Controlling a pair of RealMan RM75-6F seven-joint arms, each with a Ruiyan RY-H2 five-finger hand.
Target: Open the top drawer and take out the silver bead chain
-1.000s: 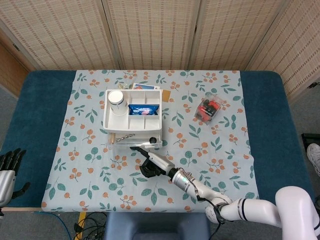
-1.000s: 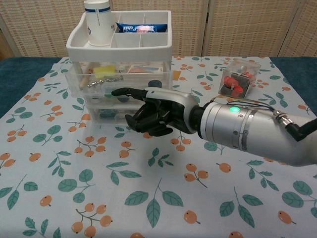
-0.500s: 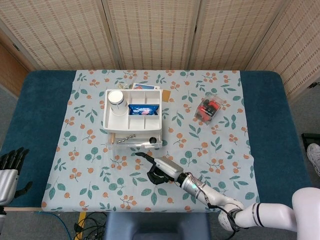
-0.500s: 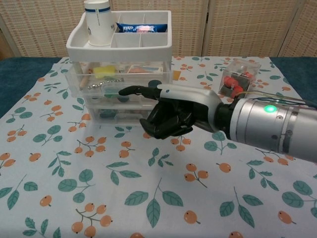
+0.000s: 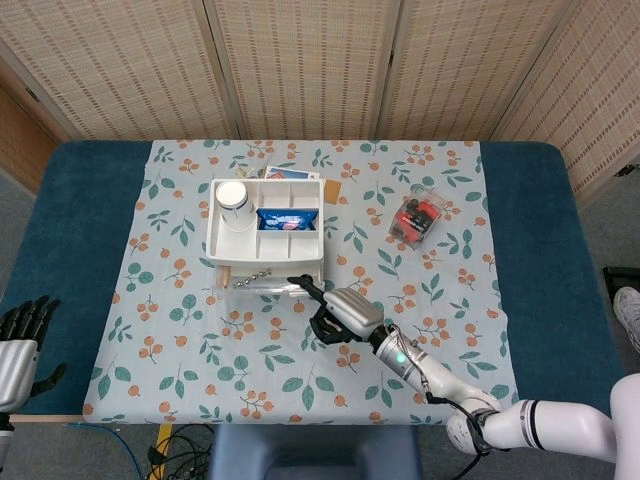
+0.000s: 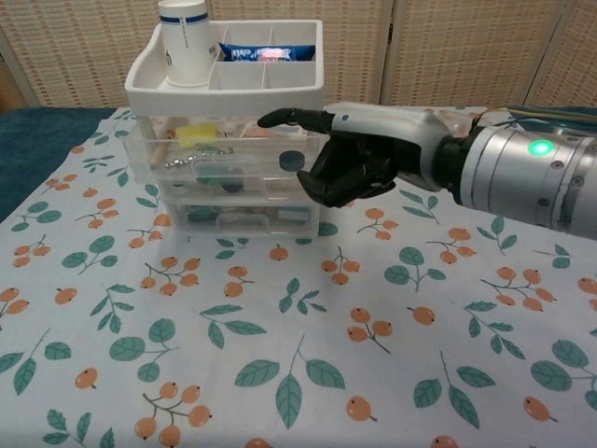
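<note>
Chest view shows your right hand [image 6: 359,159] hovering just in front of the clear drawer unit [image 6: 229,173], one finger stretched toward the top drawer [image 6: 224,149] and the others curled in, grasping nothing. That pose suits hooking the drawer, which is not yet fully open, so you likely mean to pull it out next. The silver bead chain [image 6: 191,160] lies inside that drawer toward its left front, well left of your fingertip, but you need to hook the drawer's edge and pull it toward you first. A white tray [image 6: 149,89] with a paper cup [image 6: 183,28] sits on top and overhangs the drawer, limiting your approach from above. Head view shows your left hand [image 5: 22,340] off the cloth at the table's edge, released and idle.
</note>
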